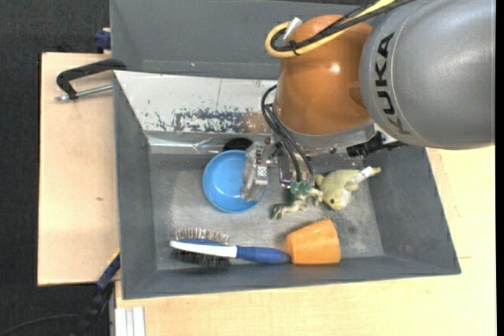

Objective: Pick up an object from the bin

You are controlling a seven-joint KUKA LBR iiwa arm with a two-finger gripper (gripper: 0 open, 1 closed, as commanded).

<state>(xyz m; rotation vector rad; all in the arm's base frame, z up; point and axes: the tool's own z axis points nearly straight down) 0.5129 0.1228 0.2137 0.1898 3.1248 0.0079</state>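
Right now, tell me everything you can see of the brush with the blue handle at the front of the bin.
The brush lies flat on the floor of the bin, along its front wall. Its white head, at the view's left, carries a row of dark bristles on the far side. A slim blue handle, plastic by its look, runs right until its end meets the orange cup.

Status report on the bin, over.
Gripper low at right rim of blue bowl. Green toy close beside it. Brush and orange cup apart, lower in view.
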